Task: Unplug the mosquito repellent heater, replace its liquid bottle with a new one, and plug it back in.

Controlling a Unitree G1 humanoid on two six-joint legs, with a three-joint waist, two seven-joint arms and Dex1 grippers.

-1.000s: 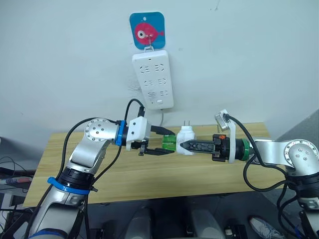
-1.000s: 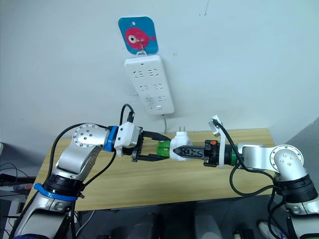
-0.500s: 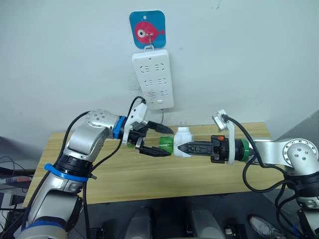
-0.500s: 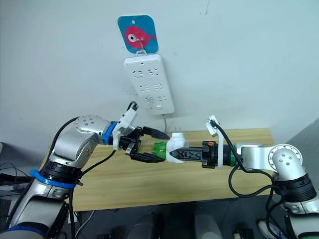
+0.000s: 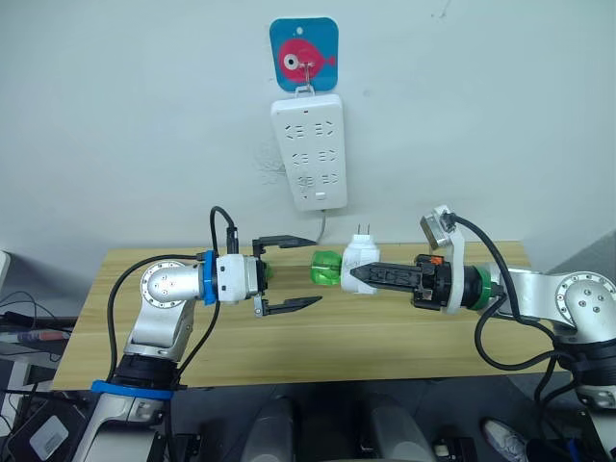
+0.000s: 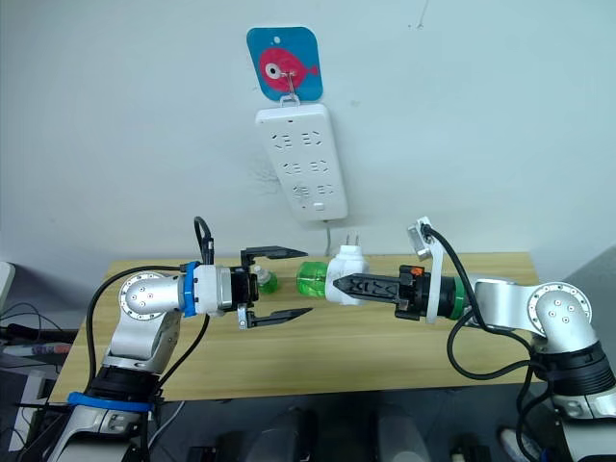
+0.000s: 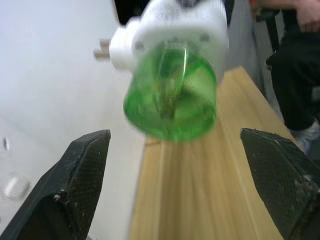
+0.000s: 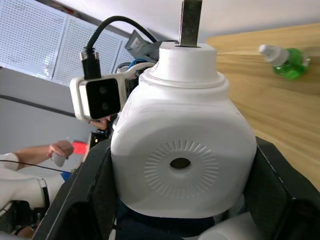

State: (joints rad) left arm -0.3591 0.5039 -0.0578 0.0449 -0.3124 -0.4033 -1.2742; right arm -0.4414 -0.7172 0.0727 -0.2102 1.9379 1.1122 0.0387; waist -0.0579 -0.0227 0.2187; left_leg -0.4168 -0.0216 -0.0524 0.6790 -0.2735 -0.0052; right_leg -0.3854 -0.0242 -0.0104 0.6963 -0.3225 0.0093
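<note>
Gripping heater (spare bottle behind)

I see a light wooden table pushed up against the white wall, one small green bottle with a white cap standing upright on the tabletop near my left arm's end.

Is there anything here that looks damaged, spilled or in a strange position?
Nothing looks damaged or spilled. The heater is held sideways in the right gripper, green bottle attached. A second green bottle stands on the table behind the open left gripper.
</note>
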